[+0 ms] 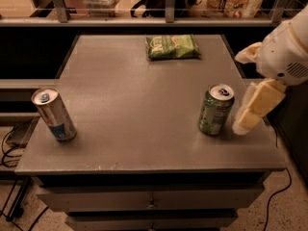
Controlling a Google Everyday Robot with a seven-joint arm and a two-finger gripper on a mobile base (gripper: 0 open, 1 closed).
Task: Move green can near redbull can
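Observation:
The green can point(216, 109) stands upright on the right side of the grey table point(139, 105); it has a silver top and a pull tab. The redbull can point(54, 114), slim, silver with a blue lower section, stands upright near the table's front left corner. My gripper point(239, 93) is at the right edge of the table, just right of the green can. It is open and empty. One yellowish finger point(257, 106) hangs close beside the can and the other finger point(248, 53) is higher and further back.
A flat green snack bag point(173, 46) lies at the back middle of the table. A shelf with boxes and rails runs behind the table. Drawers sit below the tabletop. Cables lie on the floor at left and right.

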